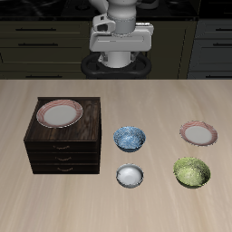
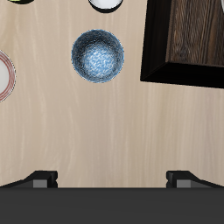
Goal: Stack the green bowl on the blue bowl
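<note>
The green bowl (image 1: 192, 171) sits upright on the table near its front edge. The blue bowl (image 1: 129, 138) sits near the middle of the table, beside the dark wooden cabinet; it also shows in the wrist view (image 2: 97, 55). Only a sliver of the green bowl (image 2: 22, 2) shows at the edge of the wrist view. My gripper (image 1: 120, 62) hangs high at the back of the table, far from both bowls. Its fingers (image 2: 39, 179) stand wide apart and hold nothing.
A dark wooden drawer cabinet (image 1: 65, 136) carries a pink-rimmed plate (image 1: 60, 112). A second pink-rimmed plate (image 1: 198, 134) lies behind the green bowl. A small white-grey bowl (image 1: 130, 176) sits in front of the blue bowl.
</note>
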